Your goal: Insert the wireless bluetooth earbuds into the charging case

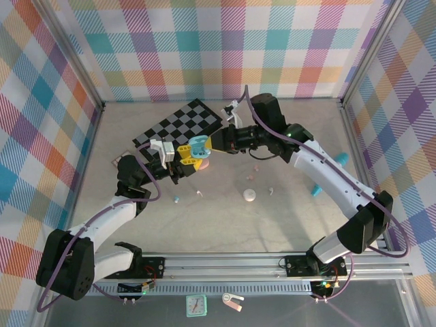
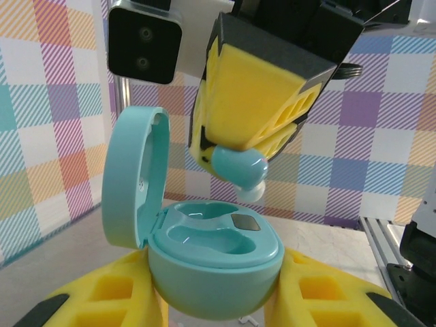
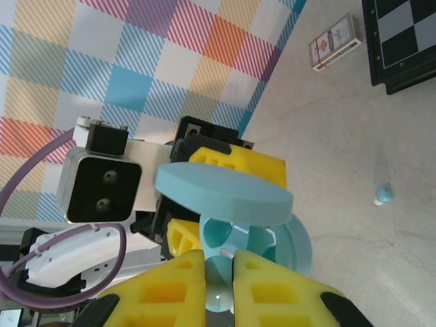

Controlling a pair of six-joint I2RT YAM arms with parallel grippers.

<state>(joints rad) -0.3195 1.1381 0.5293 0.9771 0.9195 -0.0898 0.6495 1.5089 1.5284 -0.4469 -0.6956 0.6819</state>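
My left gripper (image 2: pixel 216 296) is shut on the open teal charging case (image 2: pixel 214 262), its yellow fingers (image 2: pixel 102 300) pressing both sides of the base. The lid (image 2: pixel 133 177) stands up at the left. Both moulded sockets (image 2: pixel 204 238) look empty. My right gripper (image 3: pixel 219 262) is shut on a teal earbud (image 2: pixel 238 165), whose white tip (image 2: pixel 252 193) hangs just above the case's far socket, apart from it. From above, the case (image 1: pixel 197 145) sits between the left gripper (image 1: pixel 184 160) and the right gripper (image 1: pixel 208 144). Other earbuds lie on the table: a teal one (image 1: pixel 176 199) and pale ones (image 1: pixel 199 193) (image 1: pixel 271 191).
A checkerboard (image 1: pixel 184 124) lies behind the grippers, with a card deck (image 1: pixel 117 161) to its left. A closed pale case (image 1: pixel 250 196) sits mid-table and something pink (image 1: pixel 201 164) lies under the held case. A teal cylinder (image 1: pixel 317 189) lies on the right, by the right arm.
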